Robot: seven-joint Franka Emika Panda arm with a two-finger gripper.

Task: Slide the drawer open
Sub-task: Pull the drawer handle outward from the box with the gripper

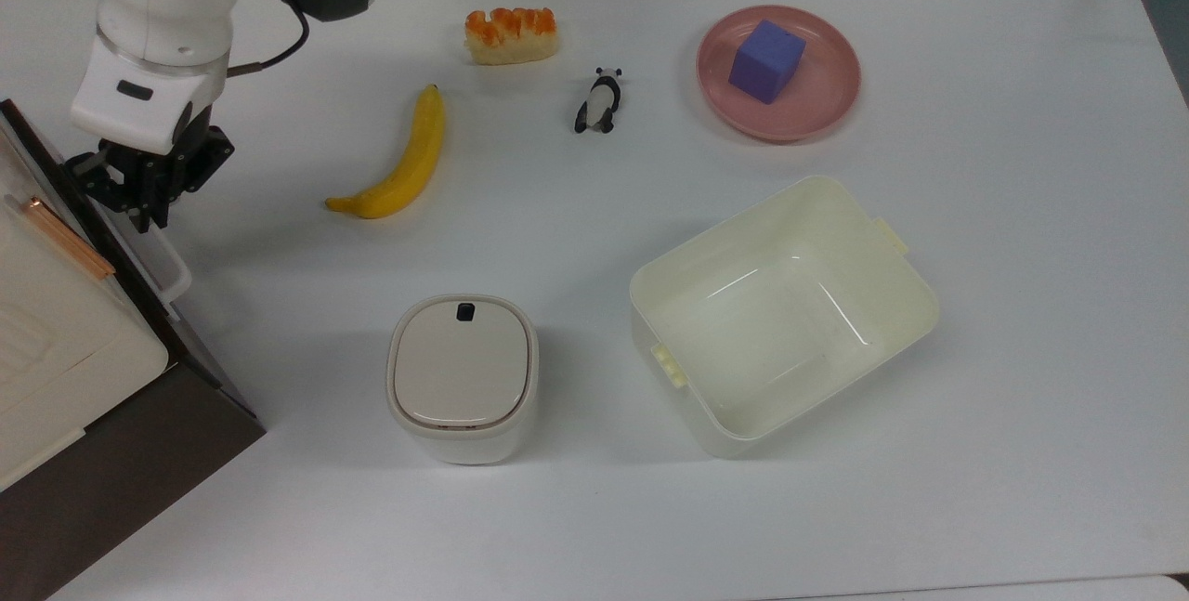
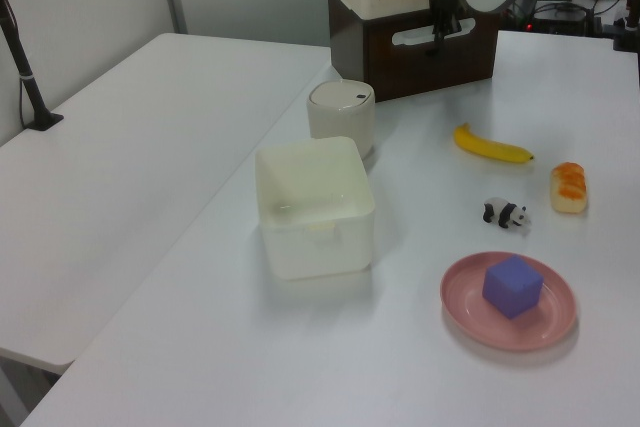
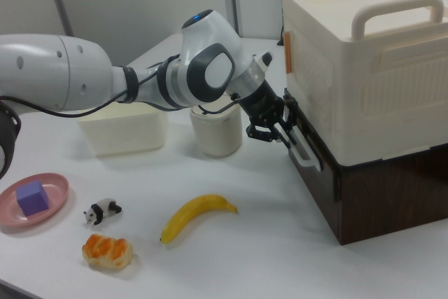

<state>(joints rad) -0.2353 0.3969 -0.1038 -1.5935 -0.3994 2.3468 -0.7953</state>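
The drawer sits at the top view's left edge, its dark brown front facing the table, and it also shows in the left view and the right view. Its white loop handle sticks out from the front. My gripper hangs at the middle of that handle, fingers closed around the bar. In the left view the gripper stands right against the drawer front.
A big cream lidded case sits on top of the dark box. On the table are a banana, a small white lidded bin, a cream tub, a panda toy, a pastry and a pink plate with a purple cube.
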